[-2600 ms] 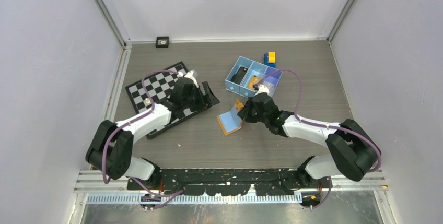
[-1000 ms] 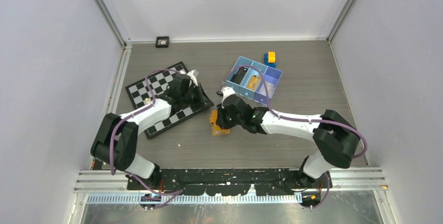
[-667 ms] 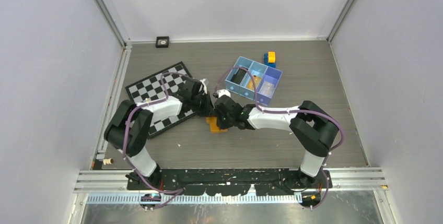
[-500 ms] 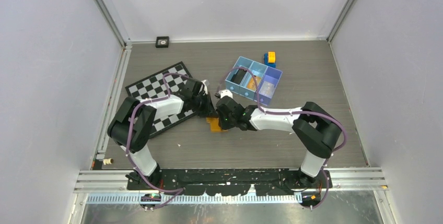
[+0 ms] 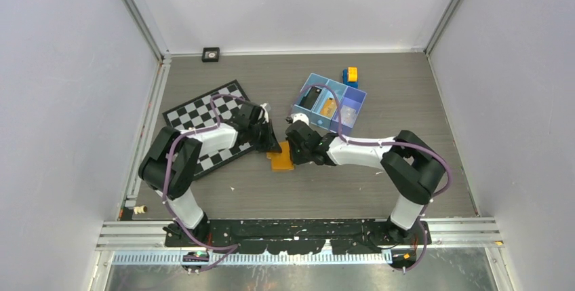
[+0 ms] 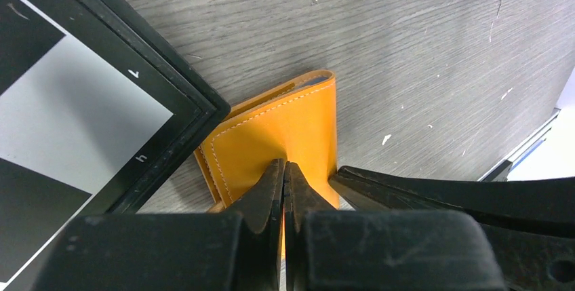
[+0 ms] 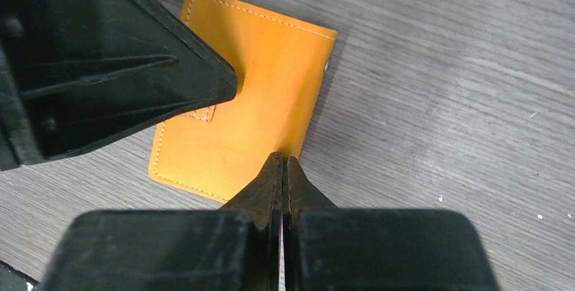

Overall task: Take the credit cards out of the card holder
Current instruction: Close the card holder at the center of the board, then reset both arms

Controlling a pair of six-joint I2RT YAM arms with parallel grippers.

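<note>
Right, the orange card holder lies folded shut and flat on the table. One corner sits against the edge of the chessboard, and the blue tray is near on the far side. I have both hands down on it. The left hand is closed on nothing, with its pinched tips on the cover. The right hand is likewise closed and empty, its tips at the long free edge. No card shows and the holder was open a moment ago, so I judge we are at the closing step. Next I'd press the holder shut, then draw both hands back and leave it closed. The risk is the holder unfolding again.
</note>
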